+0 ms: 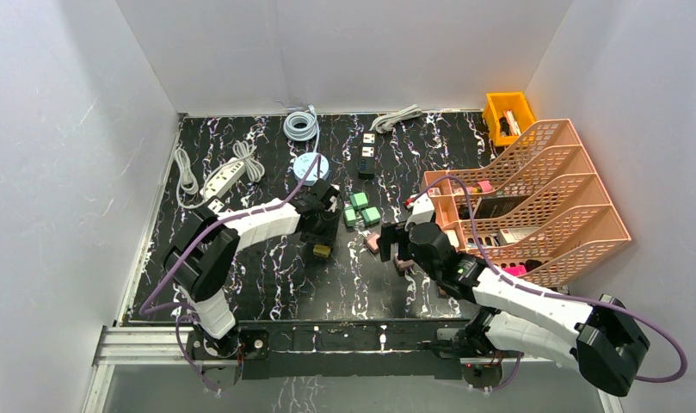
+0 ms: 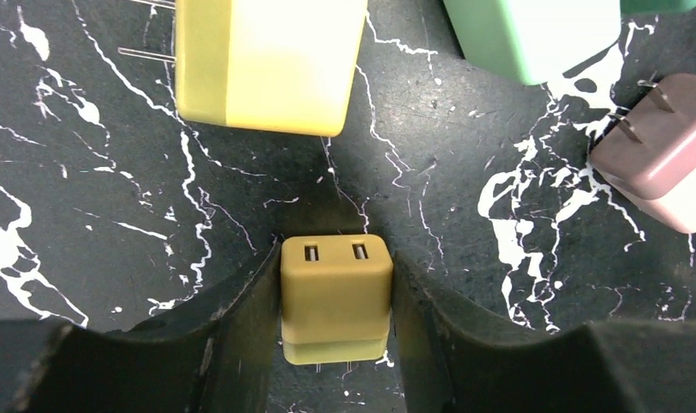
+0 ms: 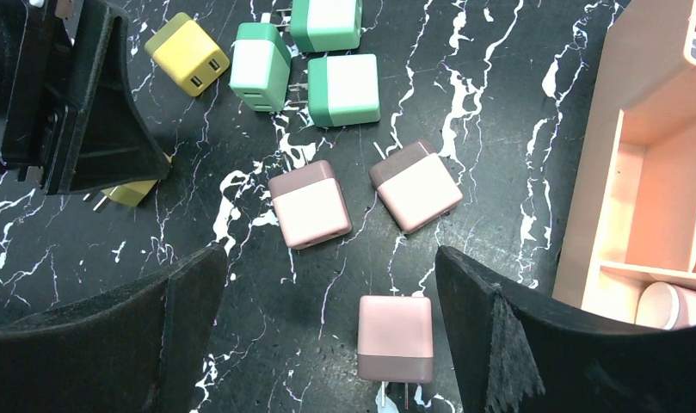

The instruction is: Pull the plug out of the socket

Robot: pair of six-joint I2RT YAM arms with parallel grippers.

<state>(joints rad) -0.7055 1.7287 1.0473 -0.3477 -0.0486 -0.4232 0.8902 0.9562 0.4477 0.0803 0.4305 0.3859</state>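
**A:** Where's the yellow plug (image 2: 335, 301)?

**B:** It's between the fingers of the left gripper (image 2: 334, 267), which is closed on its flat sides, down by the tabletop (image 2: 86, 172). It looks light, rigid and smooth, so probably slippery. Hold it square on those sides.

**A:** Room to pull?

**B:** A second yellow block (image 2: 267, 60) and a pink block (image 2: 662, 155) lie near but apart from it. The right gripper (image 3: 329, 254) hangs wide open, holding nothing.

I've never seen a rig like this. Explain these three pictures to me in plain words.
Two robot arms stand at the near edge of a black marbled table. The wide picture looks down from above; the other two come from cameras on each wrist. On the table lie green adapters, pink adapters and yellow ones, with a peach file rack at the right. The left gripper is closed on a small yellow adapter. The right gripper hangs open over the pink adapters, holding nothing.
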